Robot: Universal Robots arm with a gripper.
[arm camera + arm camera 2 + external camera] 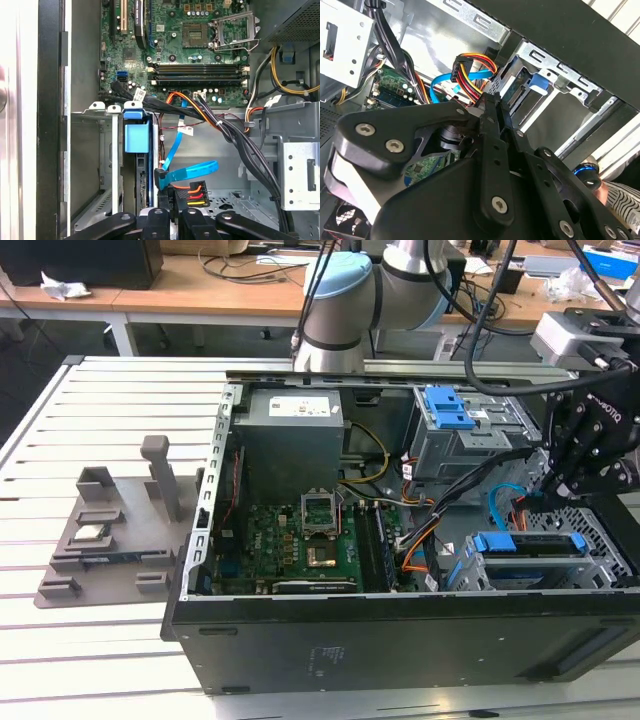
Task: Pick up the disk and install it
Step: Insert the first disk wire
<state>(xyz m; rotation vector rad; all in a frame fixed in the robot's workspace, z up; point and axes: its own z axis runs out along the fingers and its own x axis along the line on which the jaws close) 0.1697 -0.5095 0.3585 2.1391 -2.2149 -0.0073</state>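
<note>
Nearest the lens in both wrist views, the black links of the gripper [495,105]; jaws apart, with a gap seen between them; hanging inside the open computer case [400,635], over the drive cage [600,540] at the exterior view's right end. Just beside the fingertips, a connector [189,192] with red, yellow and orange wires, and a flat blue cable [192,172] looped next to it; touching or merely close, cannot tell.

Out of the grasp, the disk [136,137]; standing on edge in a slot of the metal cage, blue frame uppermost, grey metal body below it; seen in the exterior view as a blue strip [520,543] beneath the gripper [556,485].

Further into the case, the green motherboard [300,540] with an open processor socket [318,510]; beyond it the grey power supply [290,435]; black cable bundles [240,145] running between them.

On the slatted table [100,660], at the exterior view's left and close beside the case, a grey fixture [110,540] carrying a small square chip [92,533].
</note>
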